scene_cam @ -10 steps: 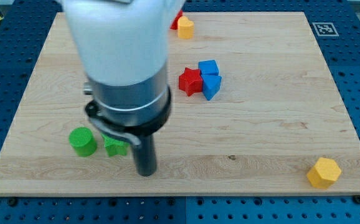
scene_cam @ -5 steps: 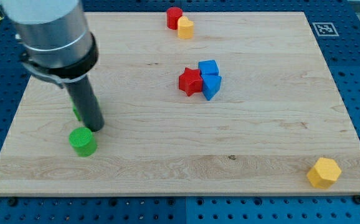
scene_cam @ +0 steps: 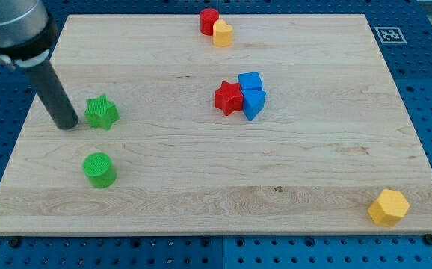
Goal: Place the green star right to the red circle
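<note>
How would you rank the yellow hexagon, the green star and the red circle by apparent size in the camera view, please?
1. yellow hexagon
2. green star, nearly alike, so unsure
3. red circle

The hexagon sits nearest the view's bottom and the circle nearest its top, so nearness may skew this.

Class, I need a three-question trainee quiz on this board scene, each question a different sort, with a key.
1. True or false: my tip sits to the view's left of the green star.
2. Which block touches the red cylinder near the view's top? A) yellow block B) green cylinder C) yellow hexagon
3. Fill in: the red star sits against two ____ blocks.

Key: 1 true; 2 A; 3 blue.
</note>
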